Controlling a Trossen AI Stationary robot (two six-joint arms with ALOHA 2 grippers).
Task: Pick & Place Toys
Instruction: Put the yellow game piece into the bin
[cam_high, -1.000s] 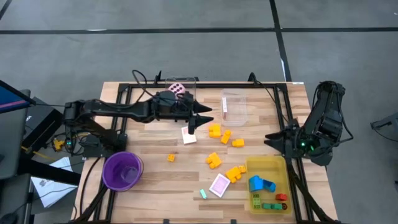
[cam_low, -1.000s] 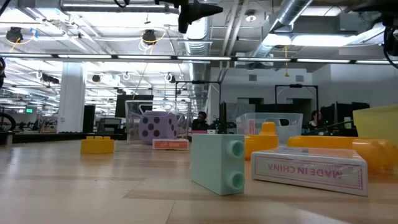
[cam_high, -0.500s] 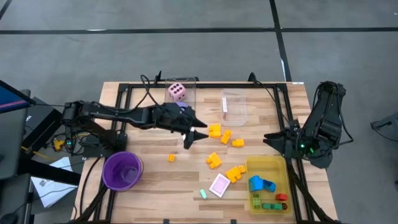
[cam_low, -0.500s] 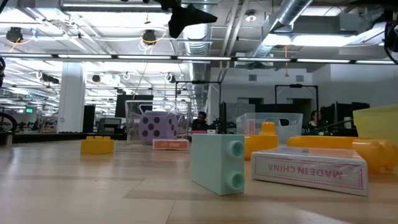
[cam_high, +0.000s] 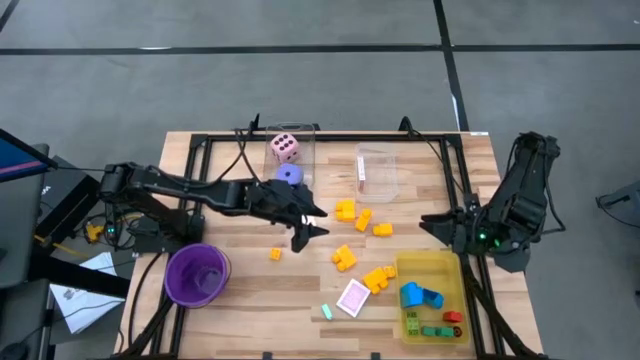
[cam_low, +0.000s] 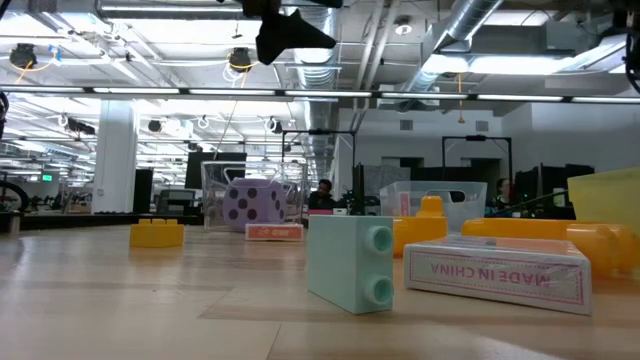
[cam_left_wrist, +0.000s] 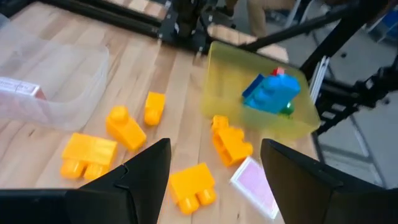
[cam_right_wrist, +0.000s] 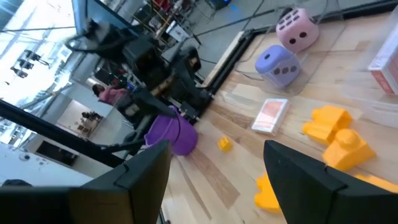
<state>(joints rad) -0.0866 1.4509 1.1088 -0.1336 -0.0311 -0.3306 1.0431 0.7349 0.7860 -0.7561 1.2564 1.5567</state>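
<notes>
We see the left gripper (cam_high: 313, 230) over the middle of the wooden counter (cam_high: 240, 290), fingers spread apart, holding nothing. The right gripper (cam_high: 432, 222) waits at the counter's right edge, fingers likewise apart and empty.

Count from the high view:
- Yellow-orange plastic blocks loose on the counter: six. Three sit in a cluster near the left gripper, led by the block (cam_high: 345, 210) closest to it; one (cam_high: 344, 258) lies further toward the front, one (cam_high: 378, 278) just beside the tray, and a small one (cam_high: 275, 254) lies apart.
- Dotted dice: two. The pink die (cam_high: 285, 147) sits in one clear plastic box (cam_high: 305, 135); the purple die (cam_high: 290, 174) sits in the same box.
- Flat pink-white cards: one (cam_high: 353, 297) by the tray, one (cam_high: 361, 174) standing in the second clear box (cam_high: 385, 185).
- Pale green block (cam_high: 326, 311): one, at the front edge.
- Yellow translucent tray (cam_high: 430, 265): holds a blue piece (cam_high: 418, 296) plus small green and red bits; we cannot count those.
- Purple round cup (cam_high: 196, 274): one, front left.
</notes>
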